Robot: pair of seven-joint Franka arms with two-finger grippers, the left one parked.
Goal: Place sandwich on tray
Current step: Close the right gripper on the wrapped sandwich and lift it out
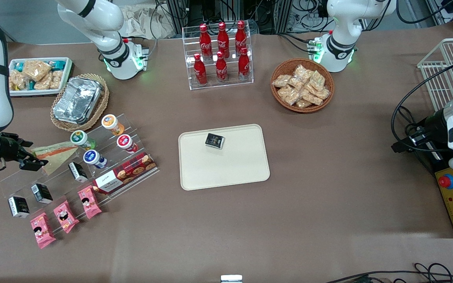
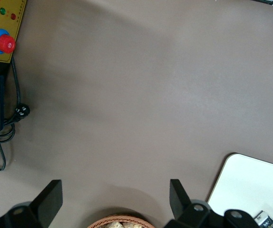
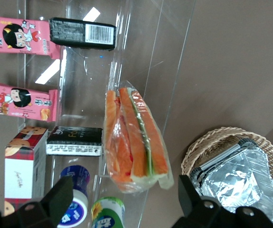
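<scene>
The sandwich (image 1: 55, 153) is a plastic-wrapped wedge with orange and green filling. It lies on the top step of a clear acrylic stand (image 1: 140, 173) toward the working arm's end of the table. It also shows in the right wrist view (image 3: 134, 137). My right gripper (image 1: 31, 158) is open and well above the sandwich, just short of its end. In the right wrist view the gripper (image 3: 125, 202) has its jaws spread wider than the wedge and holds nothing. The cream tray (image 1: 226, 169) lies flat at mid-table with a small black packet (image 1: 214, 140) on it.
The stand also holds small cups (image 1: 112, 124), a cookie box (image 1: 126, 173), black packets (image 1: 41, 192) and pink packets (image 1: 65, 215). A foil container (image 1: 78, 100) in a wicker basket sits close by, and so does a white snack tray (image 1: 39, 74). A cola rack (image 1: 220, 55) and a snack basket (image 1: 302, 84) stand farther back.
</scene>
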